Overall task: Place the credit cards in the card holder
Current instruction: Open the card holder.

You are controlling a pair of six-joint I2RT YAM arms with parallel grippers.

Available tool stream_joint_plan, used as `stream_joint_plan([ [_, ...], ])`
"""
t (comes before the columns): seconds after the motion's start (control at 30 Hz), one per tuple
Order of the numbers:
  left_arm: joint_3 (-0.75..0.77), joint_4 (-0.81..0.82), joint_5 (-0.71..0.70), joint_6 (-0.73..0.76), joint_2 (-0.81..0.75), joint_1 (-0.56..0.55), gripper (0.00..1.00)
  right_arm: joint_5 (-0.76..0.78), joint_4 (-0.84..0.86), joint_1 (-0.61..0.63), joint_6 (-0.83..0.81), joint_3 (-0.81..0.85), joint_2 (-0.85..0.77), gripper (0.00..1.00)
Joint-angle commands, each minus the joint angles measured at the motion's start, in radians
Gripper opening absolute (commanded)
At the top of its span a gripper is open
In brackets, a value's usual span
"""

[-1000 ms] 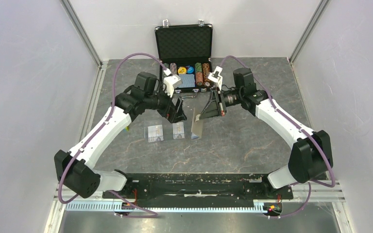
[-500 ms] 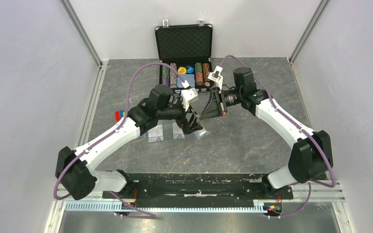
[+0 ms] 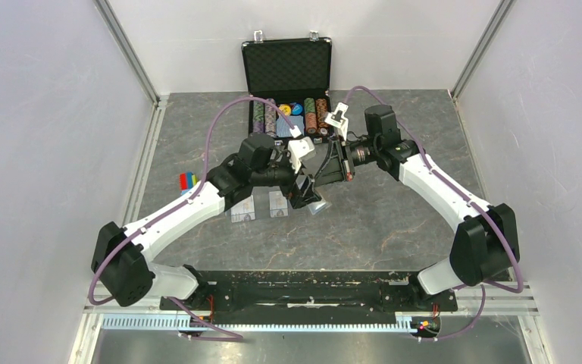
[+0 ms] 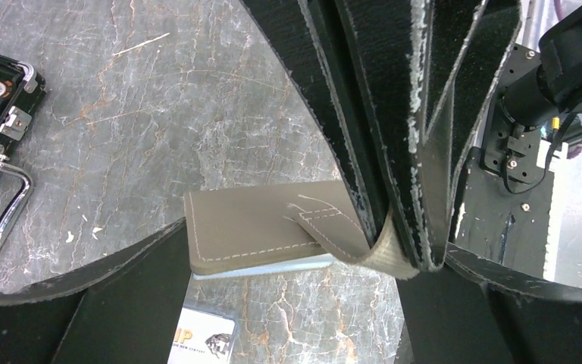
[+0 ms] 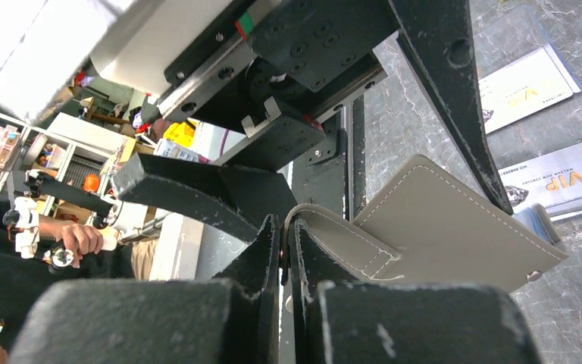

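Note:
The taupe card holder [image 4: 261, 231] hangs tilted well above the table, folded shut. My right gripper [image 5: 284, 246] is shut on its tab clasp [image 5: 326, 227] and holds it up; it also shows in the top view [image 3: 327, 174]. My left gripper [image 4: 311, 250] is open, one finger on each side of the holder, not gripping it; in the top view [image 3: 305, 192] it covers most of the holder [image 3: 318, 205]. Two whitish credit cards with gold marks [image 3: 242, 208] [image 3: 277, 205] lie flat on the table left of the holder, both also showing in the right wrist view [image 5: 568, 176].
An open black poker-chip case [image 3: 287, 72] with chips stands at the back centre, its metal handle [image 4: 0, 208] toward me. Small coloured pieces [image 3: 187, 180] lie at the table's left. Grey walls enclose the table on three sides.
My left arm moved a little right and toward me, to the card holder, with its fingers open around it. The right gripper has stayed shut on the tab.

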Motion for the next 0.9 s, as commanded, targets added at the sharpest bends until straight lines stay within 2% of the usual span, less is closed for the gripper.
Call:
stream_joint_plan([
  [0.0, 0.025, 0.065, -0.144, 0.021, 0.015, -0.024, 1.0, -0.047, 0.028, 0.011, -0.002, 0.004, -0.021, 0.0],
  [0.4, 0.012, 0.072, -0.46, 0.122, -0.002, -0.092, 1.0, -0.06, 0.03, 0.017, -0.003, -0.041, -0.006, 0.0],
  [0.57, -0.008, 0.063, -0.484, 0.179, -0.018, -0.113, 1.0, -0.059, 0.031, 0.016, -0.002, -0.046, 0.003, 0.0],
  [0.67, -0.015, 0.058, -0.452, 0.189, -0.02, -0.12, 0.99, -0.057, 0.03, 0.017, -0.002, -0.05, 0.008, 0.0],
  [0.77, -0.017, 0.039, -0.409, 0.193, -0.025, -0.122, 0.88, -0.05, 0.028, 0.017, -0.001, -0.054, 0.013, 0.0],
  [0.83, -0.015, 0.01, -0.38, 0.194, -0.024, -0.122, 0.75, -0.04, 0.029, 0.016, 0.001, -0.053, 0.017, 0.0],
  [0.87, -0.013, -0.006, -0.372, 0.194, -0.027, -0.122, 0.65, -0.036, 0.03, 0.017, 0.001, -0.052, 0.021, 0.0],
])
